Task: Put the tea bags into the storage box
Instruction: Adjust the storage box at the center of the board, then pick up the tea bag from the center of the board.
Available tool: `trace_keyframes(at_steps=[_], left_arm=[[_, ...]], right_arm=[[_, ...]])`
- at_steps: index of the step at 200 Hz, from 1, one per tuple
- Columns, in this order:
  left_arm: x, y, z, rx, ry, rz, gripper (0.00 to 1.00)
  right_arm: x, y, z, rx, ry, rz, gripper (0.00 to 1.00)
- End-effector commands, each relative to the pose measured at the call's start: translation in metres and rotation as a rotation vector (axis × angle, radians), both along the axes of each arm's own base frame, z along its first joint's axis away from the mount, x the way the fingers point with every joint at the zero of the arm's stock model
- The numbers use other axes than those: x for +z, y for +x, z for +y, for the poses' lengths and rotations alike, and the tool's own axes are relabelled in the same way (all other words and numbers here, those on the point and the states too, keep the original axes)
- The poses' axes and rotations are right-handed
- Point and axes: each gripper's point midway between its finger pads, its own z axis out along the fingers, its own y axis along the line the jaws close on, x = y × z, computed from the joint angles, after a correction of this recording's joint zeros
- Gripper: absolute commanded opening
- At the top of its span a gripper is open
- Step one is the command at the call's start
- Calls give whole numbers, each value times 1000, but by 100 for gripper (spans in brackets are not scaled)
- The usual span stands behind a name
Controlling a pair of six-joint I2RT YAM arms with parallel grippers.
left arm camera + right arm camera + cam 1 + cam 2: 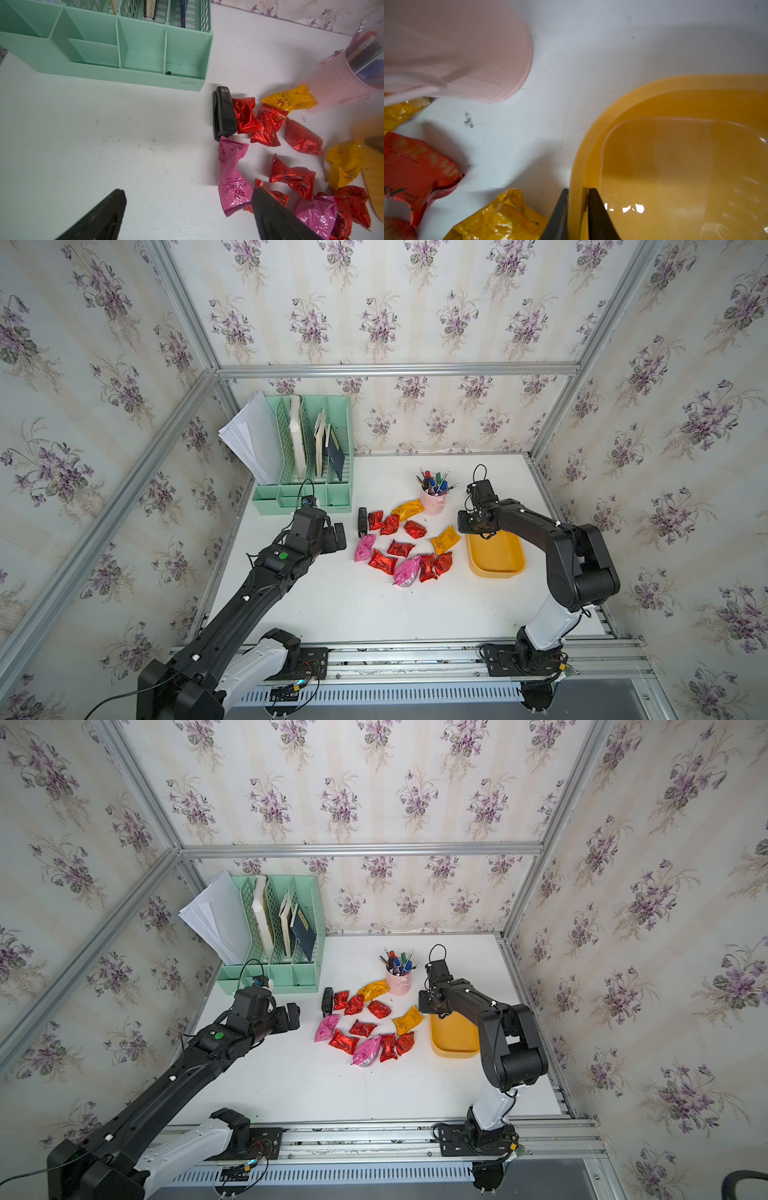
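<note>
Where the tea bags (400,548) lie: all on the white table (332,605), in a loose bunch near the middle, outside the box.
Colours: seven shiny red ones, two pink ones and two yellow ones.
Storage box (496,560): a low yellow-orange tray. It lies flat on the table just to the right of the bunch, and the right arm covers its far end in both top views.
Yellow bag by the box (444,539): it sits just beside the box's left wall.
Right gripper (577,190): one black finger is outside the box wall and one is inside. They are pinched on that wall.
Left gripper (188,192): it hangs over the bare table to the left of the bunch. Its two fingers are wide apart with nothing between them.
Stapler (362,521): black, at the left edge of the bunch. A red bag touches its side and a pink bag (231,176) touches one end.
Pen cup (432,502): pink, standing up, full of pens. It is behind the bunch, and the other yellow bag (408,509) lies against its foot.
File organiser (307,456): mint green, in the back left corner, with papers and books standing in it.
</note>
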Motion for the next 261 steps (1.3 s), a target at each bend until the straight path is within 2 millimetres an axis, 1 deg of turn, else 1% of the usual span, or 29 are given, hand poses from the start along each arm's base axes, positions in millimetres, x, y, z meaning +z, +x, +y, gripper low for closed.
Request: trace_keyframes(at_steps=[1,14,41,54,66,90,102,119,142,172,202,221,235,256,258,261], left_arm=[[-4,-7,0,24,-22,25,99],[-6,-10,0,24,-19,39,99],[-9,-12,-3,22,-22,49,99],[-8,-10,-4,20,-24,44,99],[-7,-8,-5,20,-29,38,99],[-6,-2,-8,17,-24,34,99],[-5,0,-9,9,-15,35,99],[-7,2,-10,-4,2,42,99],[-9,0,-13,-35,0,50,99],[-13,-8,-12,-43,-6,51,99],[-14,-15,-10,-48,-9,51,99],[-13,-18,-9,-54,-6,46,99],[-13,-20,-8,-58,-4,42,99],[-13,-23,-7,-64,-2,34,99],[-14,-23,-7,-66,-1,34,99],[-14,-23,-7,-67,0,33,99]], right_arm=[[13,-5,1,-44,30,10,44],[27,-7,5,-79,62,21,56],[49,-22,23,-146,124,28,71],[55,-31,33,-168,135,25,74],[54,-42,43,-202,147,42,75],[39,-63,56,-313,190,114,71],[33,-69,58,-386,200,121,70],[27,-71,60,-486,241,122,70],[21,-64,58,-596,262,116,70],[10,-45,60,-634,214,114,71],[-6,-37,59,-648,170,119,69],[-14,-39,58,-649,147,125,64],[-20,-41,59,-638,137,127,57],[-26,-37,63,-610,128,129,45],[-26,-41,73,-581,126,130,44],[-26,-42,76,-567,122,131,42]])
